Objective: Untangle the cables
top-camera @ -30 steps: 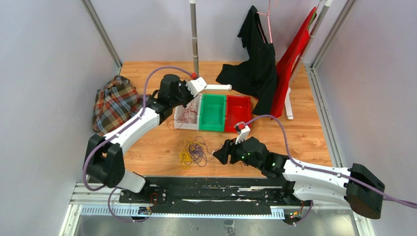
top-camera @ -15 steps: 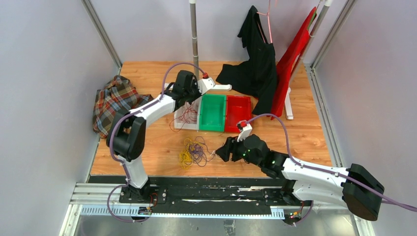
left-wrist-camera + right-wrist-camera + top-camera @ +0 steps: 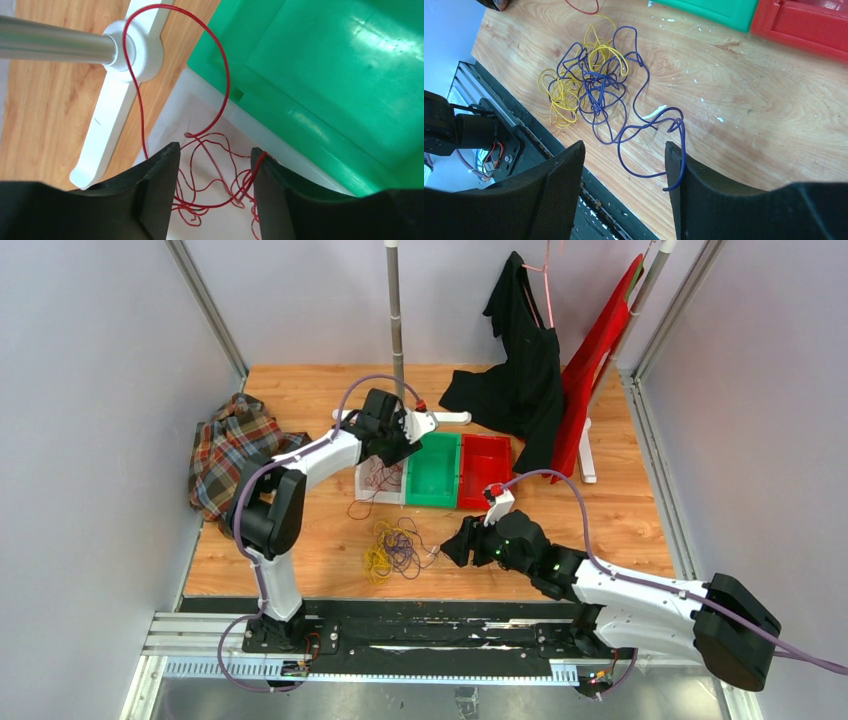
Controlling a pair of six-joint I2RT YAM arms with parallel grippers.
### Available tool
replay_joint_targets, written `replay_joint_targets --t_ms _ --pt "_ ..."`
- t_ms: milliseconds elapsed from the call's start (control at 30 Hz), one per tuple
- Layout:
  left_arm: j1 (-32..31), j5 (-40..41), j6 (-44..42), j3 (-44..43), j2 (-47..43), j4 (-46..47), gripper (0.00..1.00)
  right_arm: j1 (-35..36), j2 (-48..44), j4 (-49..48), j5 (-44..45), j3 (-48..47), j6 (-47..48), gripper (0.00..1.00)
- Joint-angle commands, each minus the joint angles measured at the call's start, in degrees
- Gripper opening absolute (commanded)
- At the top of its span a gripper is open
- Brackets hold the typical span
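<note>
Over white bin | left tool spread, red cables maybe snagged | right tool spread, blue cable beside table edge

The worktop is grained wood, matt, flecked with white scuffs. The green bin is glossy plastic, the pole smooth satin metal. The cables look smooth-coated; the plaid cloth is soft woven fabric.

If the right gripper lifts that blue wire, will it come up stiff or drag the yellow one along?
Probably floppy: the blue wire lies in loose, thin loops. It would likely drag the yellow wire, since their loops interlace. Being so thin, it is probably light too.
</note>
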State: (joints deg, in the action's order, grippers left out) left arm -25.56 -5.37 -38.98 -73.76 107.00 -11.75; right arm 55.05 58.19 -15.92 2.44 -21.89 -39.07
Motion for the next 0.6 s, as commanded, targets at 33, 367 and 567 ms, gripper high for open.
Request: replay_joint_targets --t_ms 33,367,567 --pt "1.0 -4.9 -0.7 -8.5 -3.5 -12.2 0.66 -0.7 -1.3 0.5 -0.9 0.5 -0.3 0.59" --pt "3.4 -8.7 -4.7 -15.0 -11.6 -30.8 0.85 -0.7 -4.7 2.8 -2.4 1.8 -0.9 0.59" --pt "3.4 -12.5 -6.2 -7.6 -16.8 -32.8 0.86 -0.7 -4.8 9.7 -6.2 -1.1 0.5 0.59"
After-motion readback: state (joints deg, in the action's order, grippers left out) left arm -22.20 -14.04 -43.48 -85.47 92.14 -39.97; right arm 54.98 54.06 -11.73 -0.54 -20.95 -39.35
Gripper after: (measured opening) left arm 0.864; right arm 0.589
